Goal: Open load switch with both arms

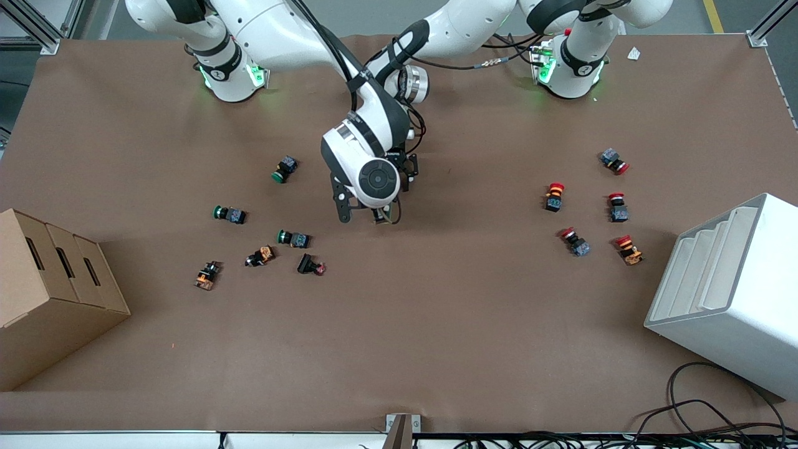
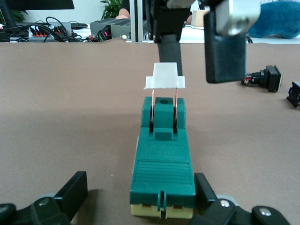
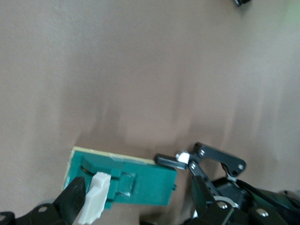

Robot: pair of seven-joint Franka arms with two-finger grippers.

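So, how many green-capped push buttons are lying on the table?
3, all toward the right arm's end: the farthest button, the middle button, and the nearest button to the front camera. Others may be hidden.

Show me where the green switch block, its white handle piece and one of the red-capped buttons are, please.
load switch (image 2: 162, 166): left wrist view, on the ribbed green top of its body.
white toggle (image 2: 165, 78): left wrist view, on its raised flat face.
red-capped push button (image 1: 555, 196): front view, on its body below the cap.

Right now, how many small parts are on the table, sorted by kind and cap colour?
Green-capped push buttons: 3
Red-capped push buttons: 5
Push buttons, cap colour unclear: 3
Load switch: 1
Total: 12
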